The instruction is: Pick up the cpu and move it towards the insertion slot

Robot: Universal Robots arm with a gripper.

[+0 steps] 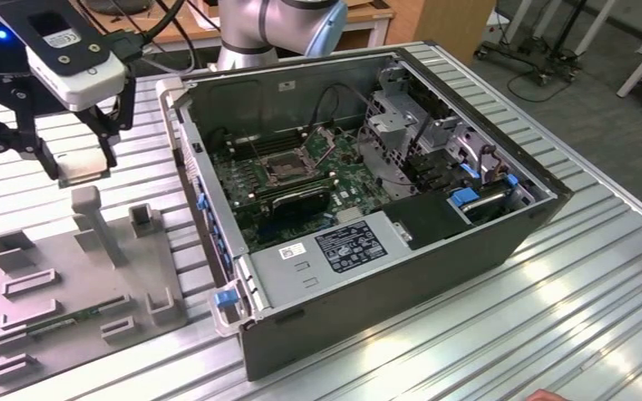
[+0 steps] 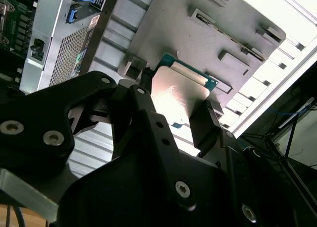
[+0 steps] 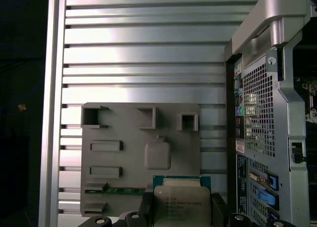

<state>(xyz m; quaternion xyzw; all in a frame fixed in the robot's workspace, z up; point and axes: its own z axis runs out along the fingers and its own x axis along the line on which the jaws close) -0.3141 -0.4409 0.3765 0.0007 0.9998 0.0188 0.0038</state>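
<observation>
Item: gripper point(image 2: 178, 113), raised above the ribbed metal desk point(image 1: 588, 276) at the exterior view's left, its jaws clamped on the cpu point(image 2: 179, 90). The cpu is a flat square chip with a silver top and a thin green rim, held by two opposite edges between the dark fingers point(image 2: 205, 123) and lifted clear of everything below; it shows in both wrist views, its face point(image 3: 181, 204) turned to the first wrist camera. In the exterior view the gripper point(image 1: 76, 163) hangs over the grey parts tray point(image 1: 70, 276), which lies on the desk just beside the open computer case point(image 1: 410, 251). The tray carries several raised holders and a narrow green memory stick point(image 3: 121, 191) lying in one of its channels. Insertion slot point(image 1: 287, 163): a square socket with a silver frame and dark centre, set in the green circuit board point(image 1: 265, 209) on the floor of the case. Key relation: the slot lies well apart from the held cpu, toward the exterior view's right and lower down, with the near wall of the case point(image 1: 193, 159) standing between the two. Task status, by judgement: the pick-up is done; the carry toward the slot has most of its way left.
</observation>
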